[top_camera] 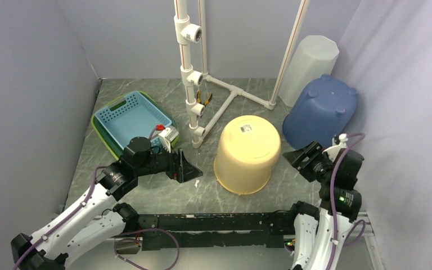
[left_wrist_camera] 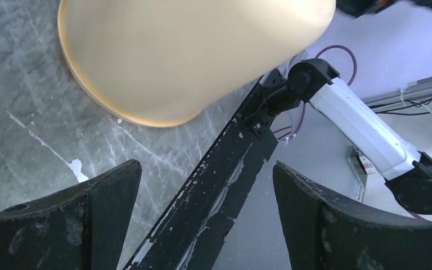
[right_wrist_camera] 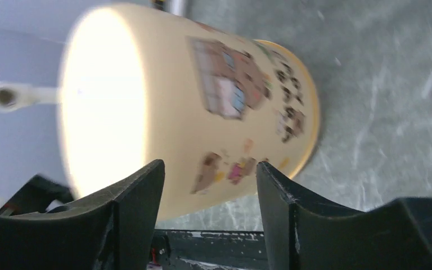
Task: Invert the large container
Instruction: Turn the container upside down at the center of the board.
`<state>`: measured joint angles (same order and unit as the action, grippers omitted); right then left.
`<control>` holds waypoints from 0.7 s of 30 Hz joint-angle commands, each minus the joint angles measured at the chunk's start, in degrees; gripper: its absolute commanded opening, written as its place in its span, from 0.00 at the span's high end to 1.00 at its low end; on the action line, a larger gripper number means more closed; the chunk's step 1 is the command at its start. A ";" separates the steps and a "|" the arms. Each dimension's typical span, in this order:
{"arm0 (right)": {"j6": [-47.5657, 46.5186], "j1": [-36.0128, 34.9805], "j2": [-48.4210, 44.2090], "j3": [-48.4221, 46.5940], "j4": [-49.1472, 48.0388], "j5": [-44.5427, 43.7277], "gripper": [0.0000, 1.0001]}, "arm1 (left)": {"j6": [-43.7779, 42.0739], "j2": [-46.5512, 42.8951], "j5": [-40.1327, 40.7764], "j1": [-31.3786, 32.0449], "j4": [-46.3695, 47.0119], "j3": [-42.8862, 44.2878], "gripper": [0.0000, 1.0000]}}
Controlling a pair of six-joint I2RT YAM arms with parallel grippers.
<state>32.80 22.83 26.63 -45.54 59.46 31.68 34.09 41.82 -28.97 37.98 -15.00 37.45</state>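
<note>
**A:** Where is the large container?

**B:** The cream large container [top_camera: 246, 153] stands mouth-down near the middle of the desk [top_camera: 163, 194]. Its flat base faces up with a small label on it. Its rim is down on the grey surface, and the near edge of the rim is well clear of the black rail [top_camera: 214, 222] at the front.

**A:** And the tools?

**B:** The left tool [top_camera: 193, 170] is spread wide and holds nothing. From its wrist camera the two dark fingers [left_wrist_camera: 90, 225] sit far apart, with the container's rim beyond them. The right tool [top_camera: 296, 153] is also parted and empty. Its fingers [right_wrist_camera: 129, 214] frame the container's decorated side without touching it.

**A:** How much room is there on each side?

**B:** To the left there is a strip of bare desk between the left tool and the rim, with only a small white scrap [top_camera: 196, 183] lying on it. To the right, the right tool is just beside the container's wall.

**A:** What about behind it?

**B:** It is tighter there. The foot of the white pipe frame [top_camera: 194, 107] comes down close to the container's back-left edge. A blue bucket [top_camera: 320, 112], also base-up and tilted, sits near the back-right, by the side wall. A pale white bin [top_camera: 310, 61] stands in the corner behind the bucket.

**A:** And the far left?

**B:** A blue basket [top_camera: 128, 116] sits nested in a green tray, close to the left wall and well apart from the container.
</note>
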 commanded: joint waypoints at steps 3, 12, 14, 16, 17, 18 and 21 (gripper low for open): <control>-6.45 -1.59 3.22 -18.96 0.76 10.50 0.20 | -1.70 -0.48 12.19 0.25 -11.38 5.07 0.06; -10.15 -6.37 4.97 -21.46 1.65 15.05 0.07 | -0.95 -1.24 29.84 0.19 -24.78 11.99 0.06; -11.64 -7.21 5.71 -20.38 2.83 15.23 0.06 | -0.72 -1.07 33.61 0.26 -27.62 14.08 0.06; -12.64 -8.18 5.86 -21.09 3.97 13.41 0.06 | -0.61 -0.81 36.94 0.23 -29.25 15.73 0.06; -13.03 -8.80 6.22 -21.57 4.37 12.74 0.06 | -0.68 -0.60 38.29 0.26 -29.88 16.60 0.06; -13.46 -9.39 6.97 -21.68 4.92 12.81 0.06 | -0.83 -0.34 39.42 0.26 -30.65 17.73 0.06; -16.46 -11.78 11.66 -23.72 9.13 9.74 0.02 | -1.15 0.96 42.85 0.24 -32.62 20.57 0.06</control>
<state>21.12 13.43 33.76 -66.48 64.40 44.84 33.61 41.56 6.09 38.04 -43.72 53.39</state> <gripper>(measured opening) 0.955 0.941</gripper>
